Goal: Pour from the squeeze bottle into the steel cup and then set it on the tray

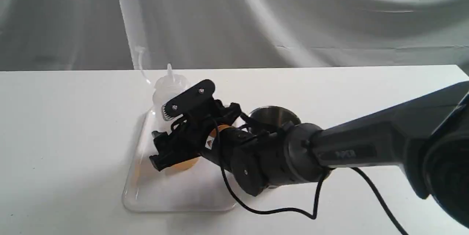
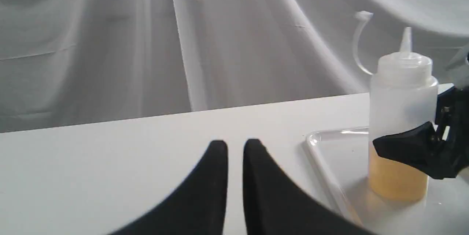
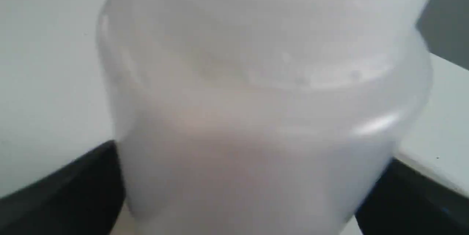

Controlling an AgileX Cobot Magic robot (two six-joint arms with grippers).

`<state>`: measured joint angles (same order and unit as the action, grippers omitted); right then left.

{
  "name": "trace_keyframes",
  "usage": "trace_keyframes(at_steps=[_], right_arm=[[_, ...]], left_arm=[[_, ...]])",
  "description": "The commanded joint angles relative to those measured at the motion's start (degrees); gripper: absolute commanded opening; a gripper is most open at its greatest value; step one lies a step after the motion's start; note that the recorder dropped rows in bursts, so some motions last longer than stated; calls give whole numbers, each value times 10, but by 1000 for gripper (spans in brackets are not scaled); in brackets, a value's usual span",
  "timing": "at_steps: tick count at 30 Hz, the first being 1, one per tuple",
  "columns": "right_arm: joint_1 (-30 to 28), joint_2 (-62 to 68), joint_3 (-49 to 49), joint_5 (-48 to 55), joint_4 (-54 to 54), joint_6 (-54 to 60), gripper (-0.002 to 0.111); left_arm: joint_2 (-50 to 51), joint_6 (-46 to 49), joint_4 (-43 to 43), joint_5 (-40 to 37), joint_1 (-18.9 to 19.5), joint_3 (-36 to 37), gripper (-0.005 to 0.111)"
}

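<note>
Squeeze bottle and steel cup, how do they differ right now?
The translucent whitish plastic squeeze bottle narrows to a pointed nozzle and shows amber liquid; the brushed stainless-steel cup is opaque with a wide open rim. The bottle stands on the flat white tray; the cup sits to its side, base hidden behind the arm. The right gripper is open around the bottle; nothing holds the cup. Both are upright.

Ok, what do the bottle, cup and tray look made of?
The squeeze bottle: soft-looking translucent whitish plastic, amber liquid showing through. The steel cup: likely stainless steel, grey metallic sheen, dark inside. The tray: probably hard white plastic, glossy, with highlights along its raised rim.
</note>
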<state>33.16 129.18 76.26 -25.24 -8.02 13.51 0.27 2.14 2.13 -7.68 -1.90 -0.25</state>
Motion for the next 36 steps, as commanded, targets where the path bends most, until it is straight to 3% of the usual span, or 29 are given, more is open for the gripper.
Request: trace_keyframes(at_steps=[1,17,29,36], right_arm=[[0,-8,1,-9,-1,2,83],[1,-73,1,-8,-1,6,83],[1,-227,-1,85,21,6,83],[1,-362,-88,79,29,12,83]], left_arm=[[-3,-3,2,1,-3,3,8],[-3,-2,2,1,-3,3,8],[-3,-1,2,1,-3,3,8],[-3,-1,2,1,-3,3,8]])
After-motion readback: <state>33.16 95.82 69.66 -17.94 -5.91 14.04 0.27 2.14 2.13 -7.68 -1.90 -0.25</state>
